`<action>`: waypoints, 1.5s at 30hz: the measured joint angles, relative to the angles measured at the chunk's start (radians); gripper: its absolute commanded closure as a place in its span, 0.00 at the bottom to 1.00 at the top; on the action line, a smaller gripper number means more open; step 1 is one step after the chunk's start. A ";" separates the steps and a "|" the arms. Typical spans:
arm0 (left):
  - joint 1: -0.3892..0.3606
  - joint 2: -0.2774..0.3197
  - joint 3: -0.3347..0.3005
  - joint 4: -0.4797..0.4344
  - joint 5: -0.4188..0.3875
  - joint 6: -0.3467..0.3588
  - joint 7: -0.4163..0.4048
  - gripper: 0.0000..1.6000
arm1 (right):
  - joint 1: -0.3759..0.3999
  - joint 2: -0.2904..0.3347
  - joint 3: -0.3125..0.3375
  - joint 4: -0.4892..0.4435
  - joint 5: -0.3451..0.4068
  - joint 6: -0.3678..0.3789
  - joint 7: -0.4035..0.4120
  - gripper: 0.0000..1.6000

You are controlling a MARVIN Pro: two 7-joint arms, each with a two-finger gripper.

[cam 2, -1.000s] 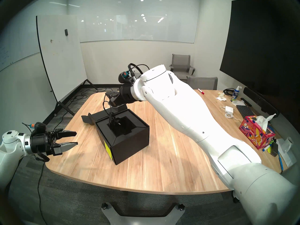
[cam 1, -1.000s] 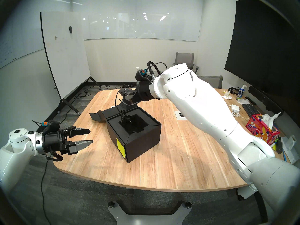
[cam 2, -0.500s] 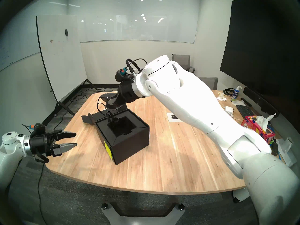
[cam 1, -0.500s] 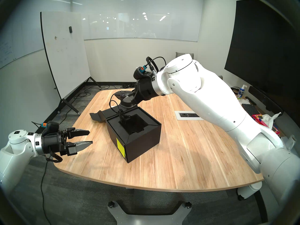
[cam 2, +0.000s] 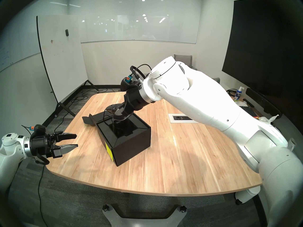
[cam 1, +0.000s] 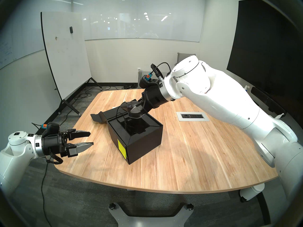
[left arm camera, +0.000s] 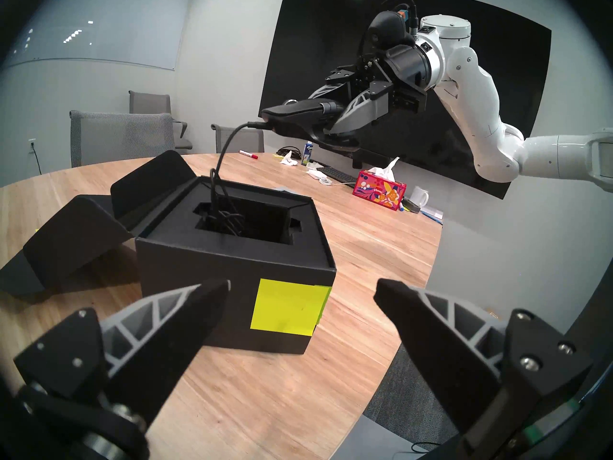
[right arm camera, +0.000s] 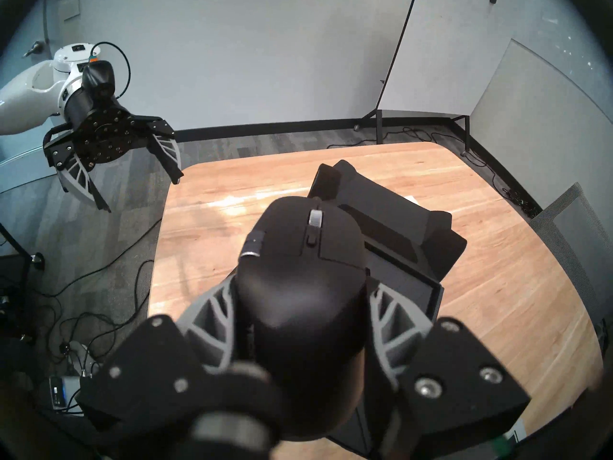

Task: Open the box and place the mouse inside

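Note:
The black box [cam 1: 144, 143] stands open on the wooden table [cam 1: 180, 156], its flap lid [cam 1: 105, 117] folded back to the far left, a yellow sticky note [cam 1: 121, 148] on its front. My right gripper [cam 1: 131, 108] is shut on the black mouse [cam 1: 127, 105] and holds it just above the far edge of the box's recess. The mouse's cable [left arm camera: 220, 160] hangs down into the recess. The right wrist view shows the mouse [right arm camera: 298, 266] between both fingers [right arm camera: 212, 310]. My left gripper [cam 1: 91, 138] is open and empty, left of the box and level with it.
A power outlet plate [cam 1: 192, 116] is set in the table right of the box. A red floral tissue box [left arm camera: 379, 188], keyboard [left arm camera: 335, 174] and mug [left arm camera: 419, 197] sit at the far right edge. A whiteboard [cam 1: 65, 54] stands behind the table at the left.
My right gripper has carried the mouse down and nearer, from beyond the box to just over its recess; the cable has sunk deeper inside. The left arm has barely moved.

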State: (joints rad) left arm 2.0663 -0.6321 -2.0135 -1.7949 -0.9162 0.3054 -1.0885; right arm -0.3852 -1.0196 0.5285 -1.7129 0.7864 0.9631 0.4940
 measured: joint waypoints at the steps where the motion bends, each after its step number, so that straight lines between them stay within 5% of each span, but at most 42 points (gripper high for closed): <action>1: 0.000 -0.001 0.000 0.000 0.000 0.001 0.000 0.00 | 0.006 0.003 -0.010 0.001 0.010 0.000 -0.006 1.00; 28: -0.008 -0.011 -0.004 -0.003 0.008 0.009 -0.001 0.00 | 0.134 0.052 -0.234 0.026 0.281 -0.001 -0.183 1.00; 45: -0.012 -0.016 -0.006 -0.004 0.014 0.013 -0.003 0.00 | 0.155 -0.054 -0.302 0.192 0.310 -0.002 -0.219 1.00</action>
State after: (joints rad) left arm 2.0545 -0.6476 -2.0193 -1.7990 -0.9020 0.3184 -1.0919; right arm -0.2300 -1.0732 0.2261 -1.5204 1.0962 0.9608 0.2751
